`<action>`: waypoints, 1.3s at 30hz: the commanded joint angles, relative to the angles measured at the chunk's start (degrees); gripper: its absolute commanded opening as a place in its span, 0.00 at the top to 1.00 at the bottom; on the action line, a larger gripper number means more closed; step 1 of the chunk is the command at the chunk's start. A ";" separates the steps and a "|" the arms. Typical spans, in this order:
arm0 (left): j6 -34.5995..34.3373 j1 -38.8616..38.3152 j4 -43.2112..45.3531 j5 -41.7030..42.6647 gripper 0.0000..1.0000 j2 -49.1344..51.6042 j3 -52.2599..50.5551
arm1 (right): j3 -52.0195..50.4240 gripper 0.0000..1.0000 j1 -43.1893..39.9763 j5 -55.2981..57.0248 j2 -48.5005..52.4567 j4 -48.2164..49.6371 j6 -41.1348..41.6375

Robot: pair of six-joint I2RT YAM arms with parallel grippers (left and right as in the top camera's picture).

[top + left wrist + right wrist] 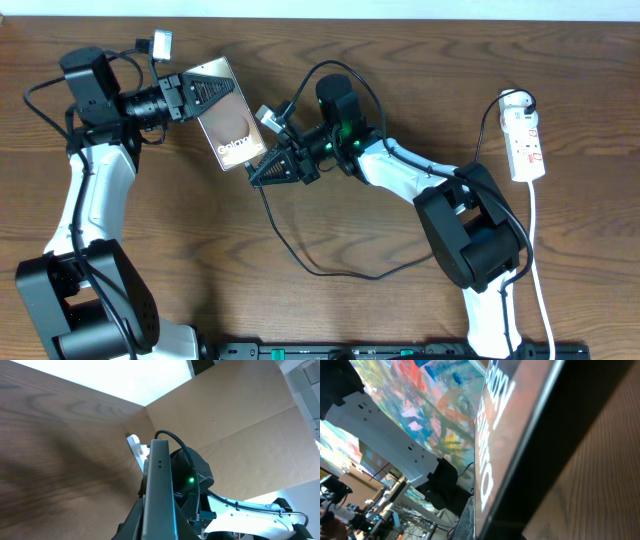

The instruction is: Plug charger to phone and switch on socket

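1 phone (232,125) clamped in L pincer (225,93) | R pincer (258,176) shut by Galaxy end

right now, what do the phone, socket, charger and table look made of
The phone: glossy glass screen; reflections show on it in the right wrist view. The socket: smooth white moulded plastic. The charger: thin black cable, probably a rubbery matte sheath. The table: brown wood grain, possibly laminate, matte.

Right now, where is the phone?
In the overhead view the phone is up and left of centre. One end is clamped in the left tool, and its Galaxy end is beside the right tool.
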 commanded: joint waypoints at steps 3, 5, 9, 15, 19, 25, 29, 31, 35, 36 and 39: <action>-0.04 0.13 0.20 1.01 0.92 -0.50 0.39 | 0.39 0.99 0.37 -0.31 -0.76 1.97 2.03; -0.04 0.13 0.22 1.01 0.93 -0.50 0.39 | 0.39 0.99 0.39 -0.20 -0.76 2.16 2.08; -0.07 0.13 0.20 1.03 0.93 -0.50 0.39 | 0.39 0.99 0.39 -0.09 -0.76 2.14 2.47; 1.07 0.13 0.20 1.86 0.92 -0.50 0.39 | 0.39 0.99 0.39 1.88 -0.76 2.19 4.48; 1.73 0.13 0.22 1.86 0.93 -0.50 0.39 | 0.39 0.99 0.39 3.54 -0.76 2.45 6.67; 1.90 0.13 0.20 1.84 0.92 -0.50 0.39 | 0.39 0.99 0.39 6.05 -0.76 5.70 10.78; 1.90 0.13 0.22 1.84 0.92 -0.50 0.39 | 0.39 0.99 0.39 7.56 -0.76 9.38 14.05; 1.90 0.13 0.22 1.86 0.93 -0.50 0.39 | 0.39 0.99 0.39 7.98 -0.76 11.02 15.41; 1.92 0.13 0.17 1.99 0.93 -0.50 0.39 | 0.39 0.99 0.37 8.33 -0.76 12.44 16.15; 2.16 0.13 0.17 2.19 0.93 -0.50 0.39 | 0.39 0.99 0.37 8.48 -0.76 12.44 16.15; 4.09 0.13 -0.35 3.63 0.93 -0.50 0.35 | 0.39 0.99 0.39 9.07 -0.76 12.44 16.17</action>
